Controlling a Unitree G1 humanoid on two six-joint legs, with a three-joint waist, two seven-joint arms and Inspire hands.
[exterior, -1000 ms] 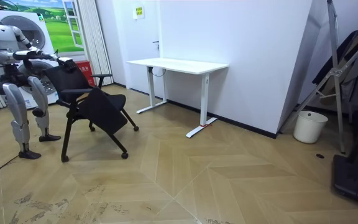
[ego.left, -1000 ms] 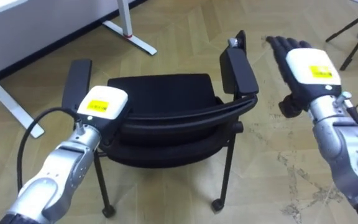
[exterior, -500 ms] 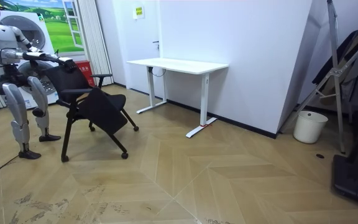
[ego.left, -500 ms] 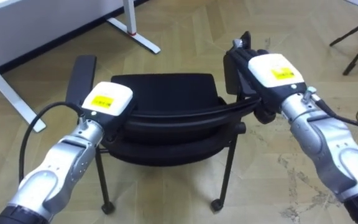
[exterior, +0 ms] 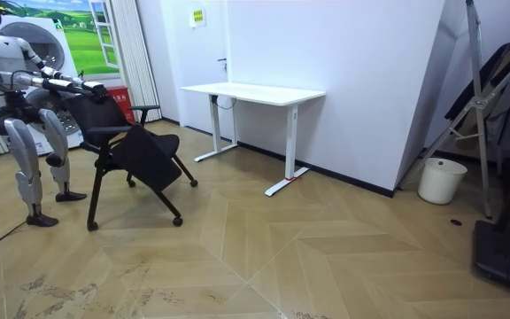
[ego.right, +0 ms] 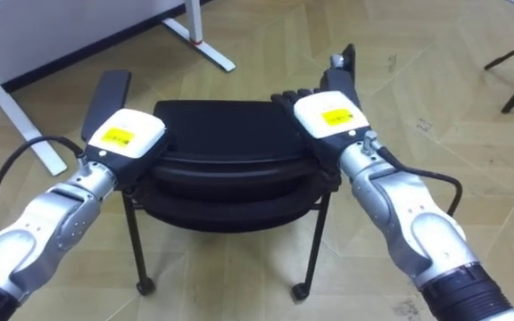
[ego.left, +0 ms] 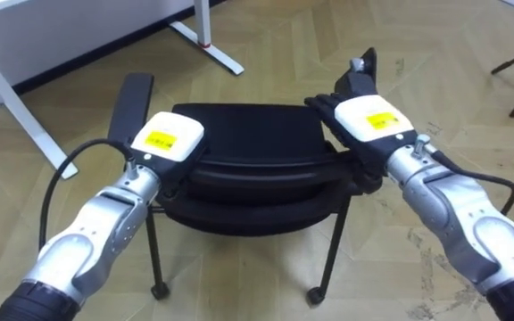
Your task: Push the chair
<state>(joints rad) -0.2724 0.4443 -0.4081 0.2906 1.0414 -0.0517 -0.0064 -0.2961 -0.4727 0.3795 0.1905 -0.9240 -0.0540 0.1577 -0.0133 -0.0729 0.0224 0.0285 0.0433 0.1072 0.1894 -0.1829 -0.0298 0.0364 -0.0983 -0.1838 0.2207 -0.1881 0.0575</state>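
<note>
Right hand (ego.left: 364, 120) had swung onto the chair (ego.left: 239, 134) back, centre frame, fingers flat; left hand (ego.left: 168, 143) grip couldn't be told. Likely light, rolling: push at the back's top.

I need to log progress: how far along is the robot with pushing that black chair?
Done: the robot stands behind the chair, with left hand and right hand on its backrest. In hand: the right hand's straight fingers lie over the top edge. Left: the push itself, it seems; the chair stands apart from the white desk.
</note>
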